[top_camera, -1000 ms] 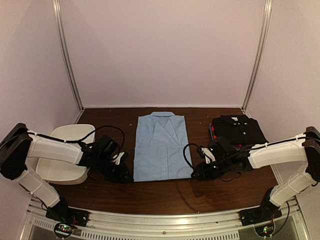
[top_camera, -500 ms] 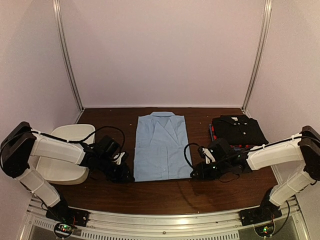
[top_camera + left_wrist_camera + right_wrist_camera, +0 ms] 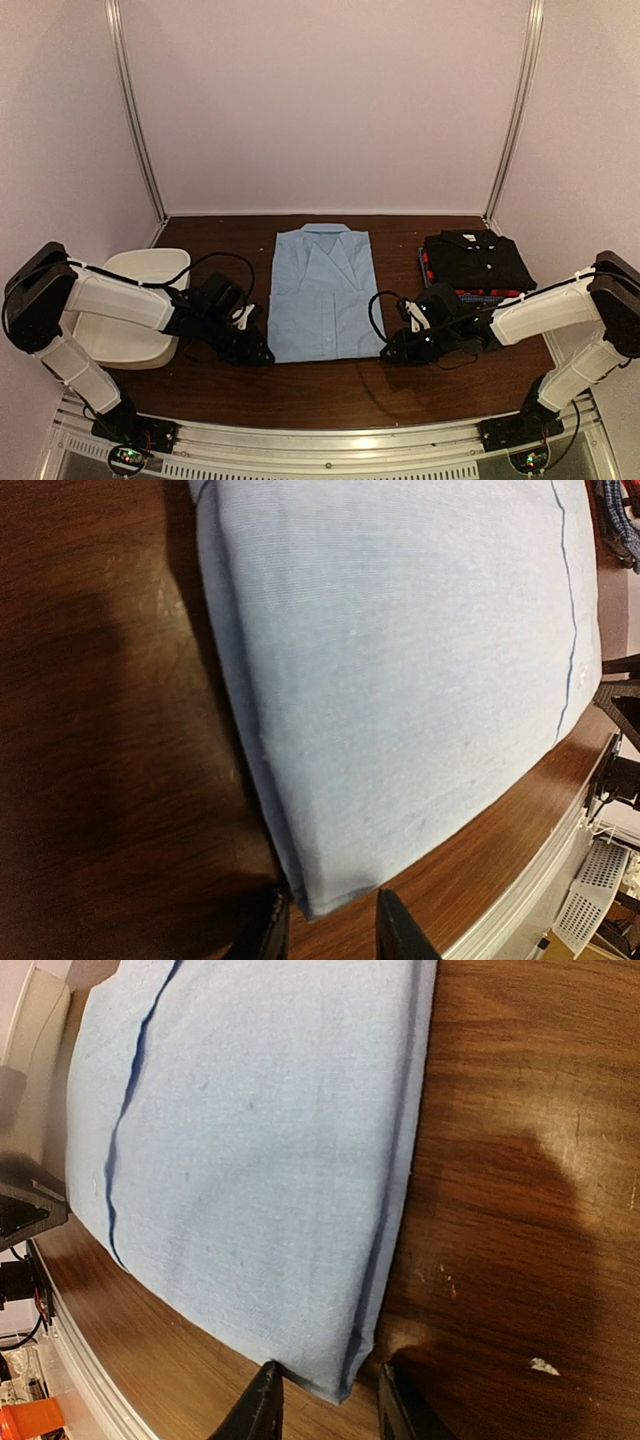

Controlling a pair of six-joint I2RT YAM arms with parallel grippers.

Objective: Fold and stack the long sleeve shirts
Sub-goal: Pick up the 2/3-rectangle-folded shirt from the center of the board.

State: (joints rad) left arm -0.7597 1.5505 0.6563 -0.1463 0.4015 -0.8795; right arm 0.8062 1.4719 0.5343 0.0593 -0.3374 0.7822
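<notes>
Tabletop (image 3: 340, 390) holds folded light blue shirt (image 3: 322, 295); left pincer (image 3: 330, 900) and right pincer (image 3: 328, 1372), both open, straddle its near corners, seemingly without pinching.

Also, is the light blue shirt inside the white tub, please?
No, the light blue shirt lies flat on the table, apart from the white tub.

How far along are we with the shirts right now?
Done: a black shirt lies folded atop others at right. In hand: the light blue shirt lies flat, sides folded in, its near corners inside the open left pincer and right pincer. Left: closing on the corners, folding it up, stacking it.
</notes>
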